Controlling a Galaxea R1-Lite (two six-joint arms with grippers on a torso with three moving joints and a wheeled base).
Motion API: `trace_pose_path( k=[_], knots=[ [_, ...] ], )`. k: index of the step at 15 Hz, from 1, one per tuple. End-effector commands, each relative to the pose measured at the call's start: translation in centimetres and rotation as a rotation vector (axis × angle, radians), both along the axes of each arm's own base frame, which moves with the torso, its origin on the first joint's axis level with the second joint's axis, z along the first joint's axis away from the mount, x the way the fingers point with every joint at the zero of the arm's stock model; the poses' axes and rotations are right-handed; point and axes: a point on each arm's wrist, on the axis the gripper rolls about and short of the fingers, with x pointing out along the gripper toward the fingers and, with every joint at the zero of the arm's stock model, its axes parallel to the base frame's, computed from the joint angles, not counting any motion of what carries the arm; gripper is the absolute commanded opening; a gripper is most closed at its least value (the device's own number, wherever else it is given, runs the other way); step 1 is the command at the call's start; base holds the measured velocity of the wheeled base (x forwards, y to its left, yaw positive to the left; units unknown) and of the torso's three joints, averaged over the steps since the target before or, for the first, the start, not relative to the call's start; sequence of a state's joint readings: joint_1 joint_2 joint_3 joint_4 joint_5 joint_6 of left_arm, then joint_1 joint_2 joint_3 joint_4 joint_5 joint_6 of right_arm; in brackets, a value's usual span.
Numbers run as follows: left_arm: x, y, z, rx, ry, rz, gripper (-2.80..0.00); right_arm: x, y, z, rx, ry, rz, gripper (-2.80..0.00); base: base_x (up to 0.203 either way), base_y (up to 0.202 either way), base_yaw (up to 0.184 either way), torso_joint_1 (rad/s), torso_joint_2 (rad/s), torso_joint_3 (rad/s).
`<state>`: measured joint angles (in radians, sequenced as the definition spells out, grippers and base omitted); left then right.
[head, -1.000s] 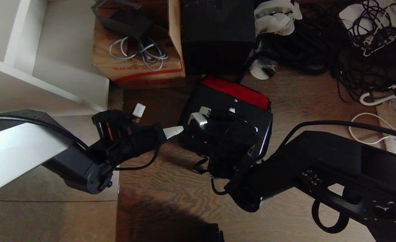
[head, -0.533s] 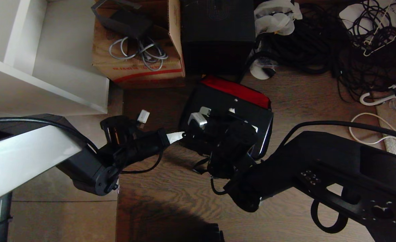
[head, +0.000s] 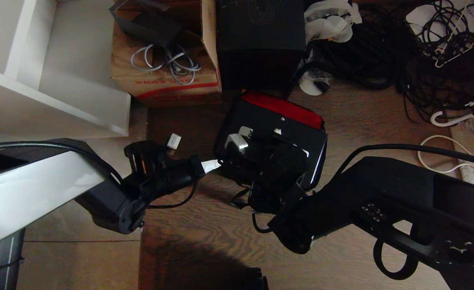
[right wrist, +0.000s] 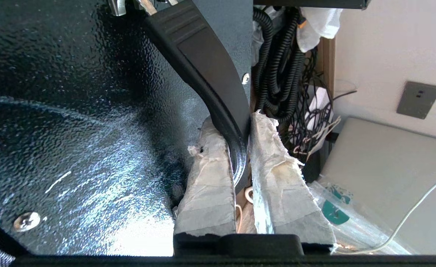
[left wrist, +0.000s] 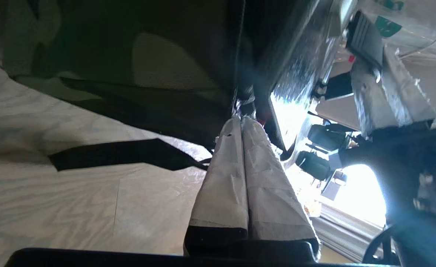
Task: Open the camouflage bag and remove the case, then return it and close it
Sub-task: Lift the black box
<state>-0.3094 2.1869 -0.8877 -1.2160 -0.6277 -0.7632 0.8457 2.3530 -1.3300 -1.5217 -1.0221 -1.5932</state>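
The case (head: 275, 137) sits in the camouflage bag (head: 317, 155) before the cardboard box (head: 168, 76). The right gripper (right wrist: 240, 163) pinches its handle (right wrist: 203, 70); the left gripper (left wrist: 242, 122), pressed together, touches the bag's edge.

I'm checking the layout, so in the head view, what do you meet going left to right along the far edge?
White shelf → cardboard box → plain black box → tangle of black cables.

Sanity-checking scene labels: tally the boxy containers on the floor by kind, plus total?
Camouflage bag: 1
Black case: 1
Cardboard box: 1
Plain black box: 1
Total: 4
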Motion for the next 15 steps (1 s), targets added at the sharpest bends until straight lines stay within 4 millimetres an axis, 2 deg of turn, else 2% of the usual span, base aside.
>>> trace_pose_path(
  k=[1,7,11,13,15],
  knots=[
    [0.6,-0.1,-0.2,-0.005,-0.006,0.0,-2.8,-0.1,-0.1,0.2,0.001,-0.002,-0.008,-2.8,0.0,0.0,0.0,0.0,0.0,0.0],
    [1.7,0.0,-0.8,-0.006,-0.02,0.008,-2.8,-0.3,-0.1,0.5,0.004,-0.006,-0.002,-2.8,0.0,0.0,0.0,0.0,0.0,0.0],
    [1.2,0.2,-1.0,-0.003,0.002,0.011,-2.8,-0.4,0.0,0.3,0.003,-0.004,0.0,-2.8,0.0,0.0,0.0,0.0,0.0,0.0],
    [0.4,0.4,0.1,-0.009,-0.006,0.009,-2.8,-0.3,0.1,0.2,0.001,-0.004,0.001,-2.8,0.0,0.0,0.0,0.0,0.0,0.0],
    [0.1,0.3,0.3,-0.009,-0.006,0.004,-2.8,-0.3,0.1,-0.1,-0.006,0.004,0.0,-2.8,0.0,0.0,0.0,0.0,0.0,0.0]
  ],
)
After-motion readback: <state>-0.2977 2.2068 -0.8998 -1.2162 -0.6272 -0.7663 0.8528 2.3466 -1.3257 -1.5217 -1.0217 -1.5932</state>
